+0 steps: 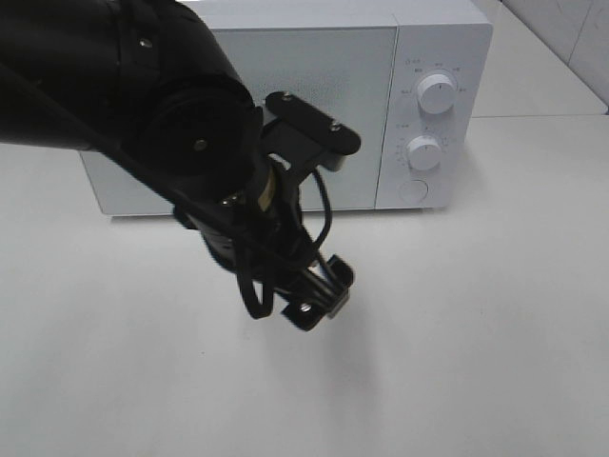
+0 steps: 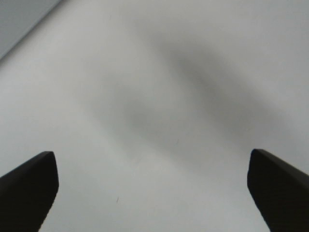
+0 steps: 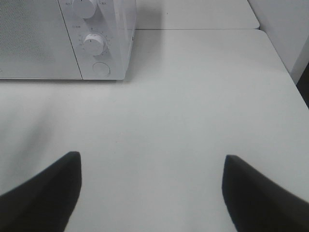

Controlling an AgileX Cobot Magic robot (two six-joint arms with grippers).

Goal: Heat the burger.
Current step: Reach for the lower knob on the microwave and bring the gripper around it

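A white table (image 1: 495,333) fills the frame under soft, even light, with a faint shadow (image 1: 381,367) at lower centre. Pale tiles (image 1: 582,46) show in the upper right corner.

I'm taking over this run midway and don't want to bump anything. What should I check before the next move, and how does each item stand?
1. Left gripper open, nothing between its fingers: ok.
2. Right gripper open and empty: ok.
3. Microwave door shut: ok.
4. Burger located: cannot tell; no view shows it.
5. Upper dial and lower dial not covered by the arm: ok.
6. Dial settings: cannot tell, markings too small.
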